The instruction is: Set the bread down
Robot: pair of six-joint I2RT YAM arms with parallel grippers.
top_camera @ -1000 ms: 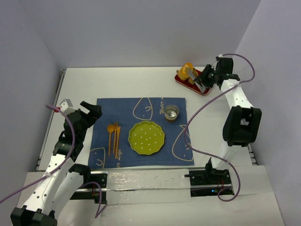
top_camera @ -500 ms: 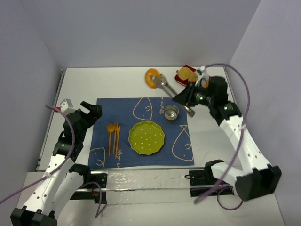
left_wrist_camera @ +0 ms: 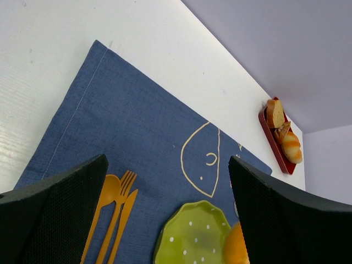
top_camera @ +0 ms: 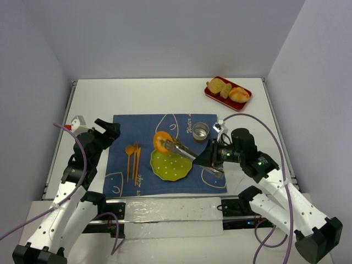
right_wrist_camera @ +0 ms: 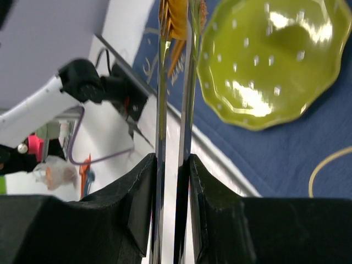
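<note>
The right fingers (top_camera: 184, 149) are holding long metal tongs, which are pointing left over the table (top_camera: 137, 99) and pinching the bread (top_camera: 160, 141) between their tips. The fingers are closed down to a narrow gap around the tongs. The bread, a small orange ring, is hanging on edge over the far left rim of a green plate (top_camera: 177, 169). I cannot tell whether it is touching the plate.

The plate is sitting in the middle of a blue mat (top_camera: 137, 124). An orange fork and spoon (top_camera: 132, 157) are lying side by side on the mat to the plate's left. A metal cup (top_camera: 200, 131) is standing on the mat just beyond the plate, to its right. At the far right corner of the table, a red tray (top_camera: 247, 92) is carrying a few pale and orange rolls (top_camera: 225, 88).

The left fingers (left_wrist_camera: 55, 220) are spread wide apart and gripping nothing. They are hovering near the mat's far left corner, well apart from the plate.
</note>
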